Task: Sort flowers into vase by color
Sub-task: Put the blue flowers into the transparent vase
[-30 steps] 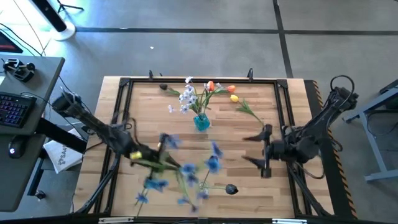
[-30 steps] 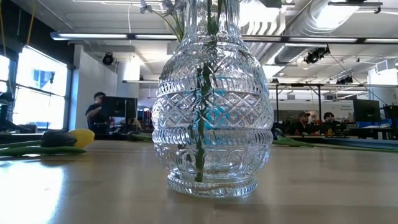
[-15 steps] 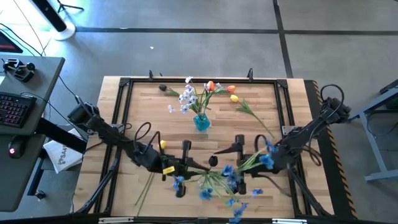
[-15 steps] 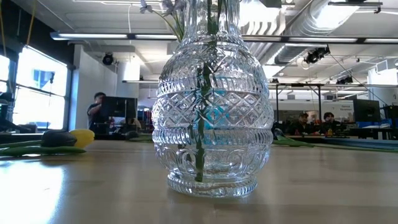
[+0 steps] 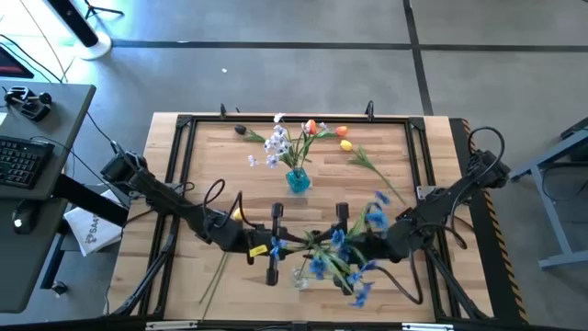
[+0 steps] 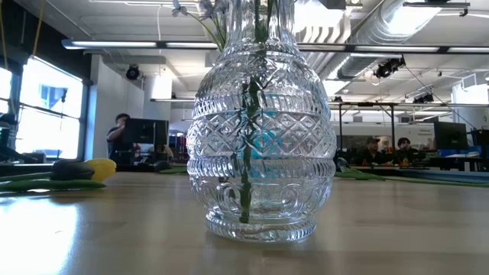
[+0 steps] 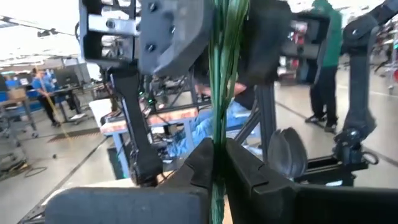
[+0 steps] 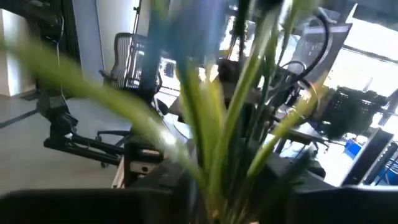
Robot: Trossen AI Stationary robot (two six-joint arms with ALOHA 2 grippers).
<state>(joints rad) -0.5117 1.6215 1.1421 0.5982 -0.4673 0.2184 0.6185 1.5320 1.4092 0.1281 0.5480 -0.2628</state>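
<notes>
Bunch of blue flowers [image 5: 342, 256] is hanging between the 2 grippers over the front middle of the table [image 5: 423, 175], stems running crosswise, blossoms spilling toward the right arm and the front edge.

Left gripper [image 5: 274, 245] is clamping the green stems [image 7: 225, 81]; in the left wrist view its fingers [image 7: 202, 163] are pressed together with the stems pinched tight between them.

Right gripper [image 5: 342, 241] is sitting at the blossom end of the same bunch, facing the left one. Right wrist view is showing stems and leaves [image 8: 230, 124] filling the gap between its fingers, but I cannot tell whether they are actually gripping or only standing around the stems.

Glass vase [image 5: 297, 179] is standing behind the grippers, mid-table, well apart from them. It is holding 1 white and pale-blue spray [image 5: 275, 141] and 1 orange tulip [image 5: 311, 127]. The low view is showing the clear glass vase near the front edge close up with 1 green stem inside.

Lying loose on the wood near the back rail: 1 yellow tulip [image 5: 346, 144], 1 more orange tulip [image 5: 342, 131] and 1 dark bud [image 5: 241, 130]. The clear glass [image 5: 300, 276] vase is sitting under the bunch near the front edge.
</notes>
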